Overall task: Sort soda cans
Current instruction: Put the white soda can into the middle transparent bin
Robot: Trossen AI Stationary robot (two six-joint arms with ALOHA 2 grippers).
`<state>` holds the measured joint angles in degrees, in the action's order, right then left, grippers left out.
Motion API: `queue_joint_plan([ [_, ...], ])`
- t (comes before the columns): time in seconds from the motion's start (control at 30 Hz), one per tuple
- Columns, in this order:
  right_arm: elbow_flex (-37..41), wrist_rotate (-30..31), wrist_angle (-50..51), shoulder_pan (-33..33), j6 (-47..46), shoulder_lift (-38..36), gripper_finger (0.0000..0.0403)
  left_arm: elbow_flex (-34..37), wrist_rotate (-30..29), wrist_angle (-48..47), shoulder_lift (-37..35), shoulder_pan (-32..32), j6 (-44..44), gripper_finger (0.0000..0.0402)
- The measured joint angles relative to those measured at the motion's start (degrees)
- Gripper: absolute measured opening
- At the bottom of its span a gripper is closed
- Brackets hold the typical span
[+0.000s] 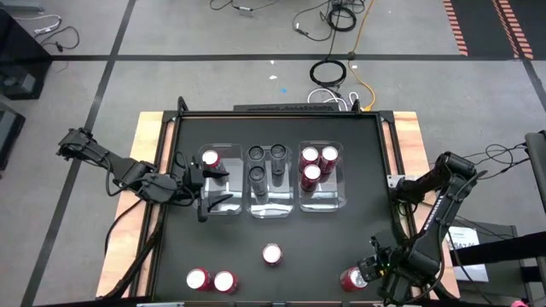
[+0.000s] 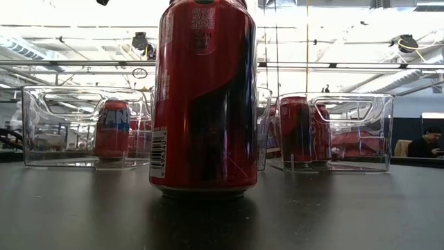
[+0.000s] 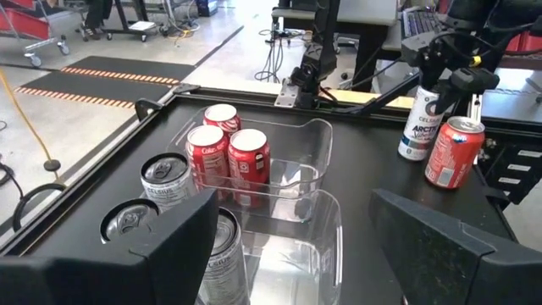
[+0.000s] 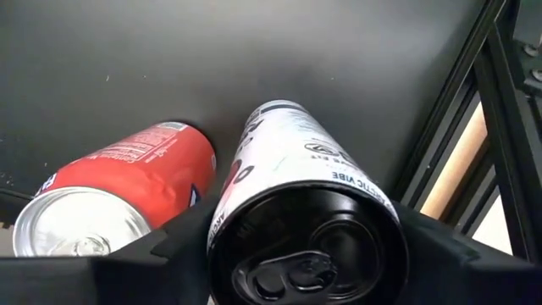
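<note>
A white soda can with a black top [image 4: 305, 203] stands upright near the table's near right corner, beside a red can [image 4: 127, 186]. My right gripper [image 4: 305, 229] points down over the white can and is shut on it. In the high view this gripper [image 1: 375, 271] hides the white can, and the red can [image 1: 352, 278] shows beside it. My left gripper [image 1: 200, 183] hangs open above the left clear bin [image 1: 223, 205], which holds one red can [image 1: 210, 159]. Three dark cans [image 1: 266, 162] stand in the middle bin and three red cans [image 1: 317, 162] in the right bin. My right gripper has the white can's upper part between its two fingers, one finger [image 4: 169, 241] on each side just below the black rim [image 4: 222, 222]. The fingers come from above, pointing down along the can. In the left wrist view the can [image 3: 417, 127] stands upright on the table.
Three more red cans stand loose near the table's near edge: a pair [image 1: 211, 280] at the left and one [image 1: 271, 254] in the middle, which fills the low view [image 2: 205, 97]. The table's raised black frame [image 4: 457, 127] runs close beside the white can.
</note>
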<state>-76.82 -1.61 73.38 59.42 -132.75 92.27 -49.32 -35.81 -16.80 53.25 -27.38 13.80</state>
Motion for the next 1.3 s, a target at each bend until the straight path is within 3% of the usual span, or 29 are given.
queue_joint_plan([
  [0.23, -0.7, -0.7, 1.2, 0.0, 0.0, -0.7, 0.0244, 0.0, 0.0, 0.0, 0.0, 0.0, 0.0, 0.0316],
  [0.5, -5.2, 2.3, 13.1, -0.2, -0.9, -4.2, 0.0243, 0.0, 0.2, 0.0, 0.0, 0.0, 0.0, 0.0316],
  [0.63, -8.0, 10.7, 16.8, -1.5, 0.8, -5.4, 0.0245, 0.0, 0.6, 0.0, 0.0, 0.0, 0.0, 0.0316],
  [0.77, -9.2, 27.4, 16.6, -4.5, 5.8, -7.1, 0.0245, 0.0, 0.9, 0.0, 0.0, 0.0, 0.0, 0.0316],
  [0.87, -11.3, 34.5, 16.5, -9.0, 13.4, -7.3, 0.0245, 0.0, 0.9, 0.0, 0.0, 0.0, -0.1, 0.0316],
  [1.0, -14.1, 37.2, 12.3, -17.3, 29.6, -7.3, 0.0246, 0.0, 0.9, 0.0, 0.0, 0.0, -0.2, 0.0316],
  [1.17, -16.0, 36.5, -0.3, -29.6, 53.1, -7.3, 0.0247, 0.0, 0.9, 0.0, 0.0, 0.0, -0.9, 0.0316],
  [1.3, -16.3, 29.3, -11.0, -39.5, 68.2, -6.6, 0.0247, 0.0, 0.9, 0.0, 0.0, 0.0, -0.8, 0.0316],
])
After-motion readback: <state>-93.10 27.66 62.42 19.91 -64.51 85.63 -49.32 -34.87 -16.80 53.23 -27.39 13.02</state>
